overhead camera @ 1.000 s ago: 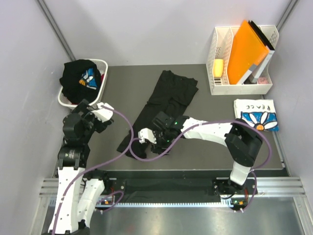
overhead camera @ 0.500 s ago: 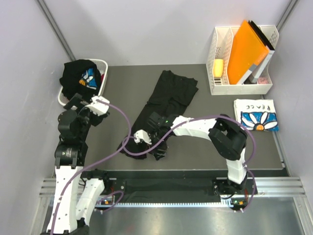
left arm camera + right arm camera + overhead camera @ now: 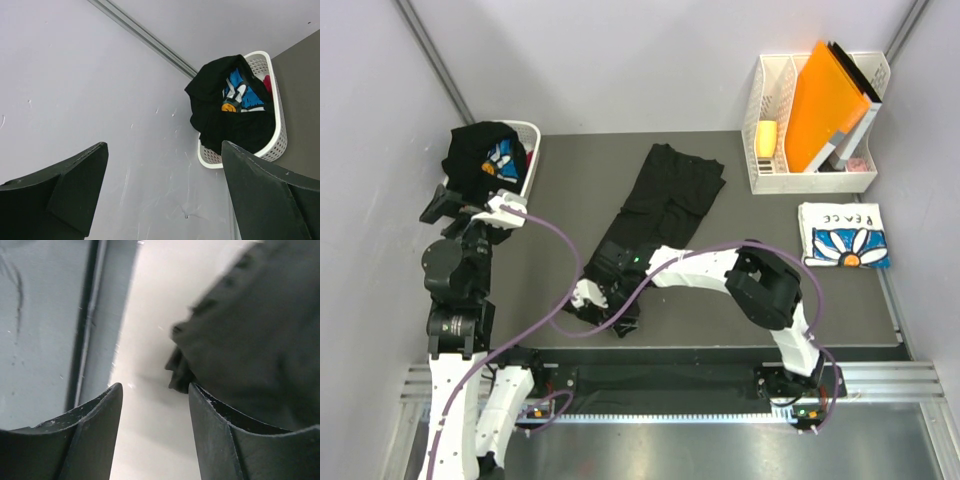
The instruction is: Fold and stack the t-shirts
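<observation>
A black t-shirt (image 3: 665, 195) lies stretched out diagonally on the dark table, and its near end is bunched (image 3: 610, 305). My right gripper (image 3: 575, 303) sits low at that near-left end. In the right wrist view the right gripper (image 3: 155, 390) is open with a corner of the black cloth reaching in between the fingertips, by the right finger (image 3: 225, 435). My left gripper (image 3: 432, 206) is raised by the left wall, open and empty (image 3: 164, 145). A second black t-shirt (image 3: 220, 117) with a blue print fills the white basket (image 3: 272, 150). A folded white daisy t-shirt (image 3: 842, 236) lies at the right.
The white laundry basket (image 3: 528, 160) stands at the back left against the wall. A white file rack (image 3: 770, 180) holding an orange folder (image 3: 820, 105) stands at the back right. The table's near edge and metal rail (image 3: 660, 385) run just below the right gripper.
The right gripper has slid toward the near left along the black shirt to its bunched end. The left arm has lifted and swung left toward the wall and basket.
</observation>
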`<state>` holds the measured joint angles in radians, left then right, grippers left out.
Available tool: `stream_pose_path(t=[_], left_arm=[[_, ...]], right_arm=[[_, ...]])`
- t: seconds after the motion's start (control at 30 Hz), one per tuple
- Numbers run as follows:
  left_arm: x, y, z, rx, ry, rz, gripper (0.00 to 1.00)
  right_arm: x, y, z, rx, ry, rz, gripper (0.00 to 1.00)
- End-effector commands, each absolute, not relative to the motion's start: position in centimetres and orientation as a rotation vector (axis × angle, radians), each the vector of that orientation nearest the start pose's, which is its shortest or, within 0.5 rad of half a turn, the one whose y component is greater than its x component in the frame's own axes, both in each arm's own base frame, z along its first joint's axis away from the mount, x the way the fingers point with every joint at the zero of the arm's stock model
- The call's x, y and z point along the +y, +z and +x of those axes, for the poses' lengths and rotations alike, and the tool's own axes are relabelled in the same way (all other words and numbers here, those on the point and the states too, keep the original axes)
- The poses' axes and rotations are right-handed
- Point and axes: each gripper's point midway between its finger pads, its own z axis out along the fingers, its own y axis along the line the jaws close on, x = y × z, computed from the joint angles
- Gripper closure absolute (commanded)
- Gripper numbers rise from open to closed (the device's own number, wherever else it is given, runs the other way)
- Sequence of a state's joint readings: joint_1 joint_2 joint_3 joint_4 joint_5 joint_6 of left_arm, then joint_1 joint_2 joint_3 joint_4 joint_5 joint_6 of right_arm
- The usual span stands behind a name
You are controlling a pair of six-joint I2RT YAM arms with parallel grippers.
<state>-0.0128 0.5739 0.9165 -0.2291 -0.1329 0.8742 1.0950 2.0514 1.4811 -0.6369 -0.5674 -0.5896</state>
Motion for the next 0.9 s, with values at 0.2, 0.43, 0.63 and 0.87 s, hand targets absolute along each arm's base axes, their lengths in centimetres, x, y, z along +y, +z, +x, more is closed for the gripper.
stream_pose_path(t=[0.2,0.43,0.63,0.87], left_arm=[[5.4,42.9,24.7,1.317,0.809,0.477,0.01],[5.3,42.6,24.6,1.324,0.801,0.481,0.01],[5.2,42.5,24.8,1.325,0.796,0.490,0.01],[4.9,42.4,25.4,1.316,0.798,0.517,0.01]], right_arm=[[43.9,2.5,11.9,1.711,0.903,-2.211,0.49],[44.3,1.7,12.9,1.732,0.826,-2.182,0.60],[44.4,1.0,12.5,1.728,0.795,-2.207,0.94],[43.3,1.3,11.1,1.719,0.818,-2.266,1.00]])
